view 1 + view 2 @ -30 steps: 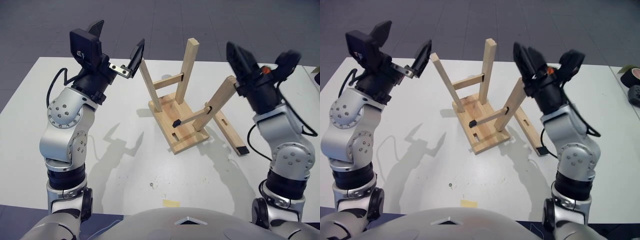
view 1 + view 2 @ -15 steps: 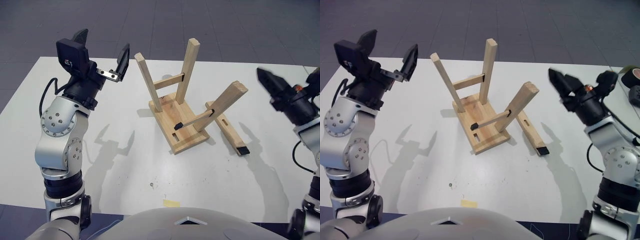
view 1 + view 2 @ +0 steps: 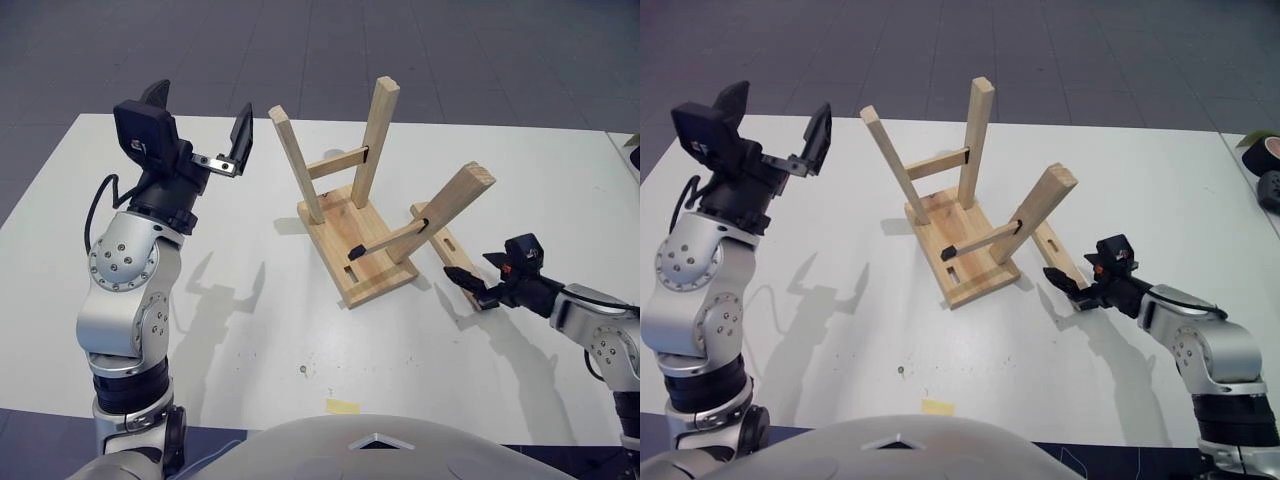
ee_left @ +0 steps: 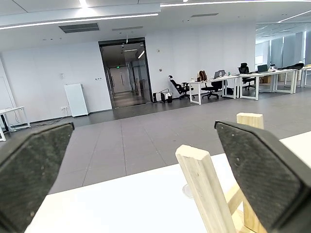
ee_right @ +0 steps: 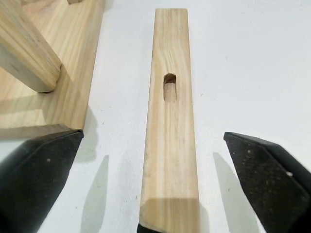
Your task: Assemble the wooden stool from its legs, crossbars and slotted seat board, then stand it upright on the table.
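Desk: Entry one, the loose leg (image 5: pixel 170 111). Description and location?

Operator: Pale plain wood, square in section. There is one mortise slot (image 5: pixel 169 87) in the upper face and a dark pad (image 3: pixel 485 300) on the near end. It lies flat on the table (image 3: pixel 400 345), just beside the seat board (image 3: pixel 372 278), on my right.

Desk: Handling?

Operator: I judge it light, stiff and smooth enough to skid when pinched. I'd take it across the two side faces, between slot and pad.

Desk: Claws?

Operator: My right gripper (image 5: pixel 153 138) has its fingers wide apart, low, straddling the padded end without contact. My left gripper (image 3: pixel 200 115) is spread, empty and raised near the rear leg (image 3: pixel 295 165).

Desk: Remainder?

Operator: The board is inverted. Two legs stand upright, joined by a crossbar (image 3: pixel 335 163). The third leg (image 3: pixel 450 205) leans, its second crossbar (image 3: pixel 385 240) reaching over the board.
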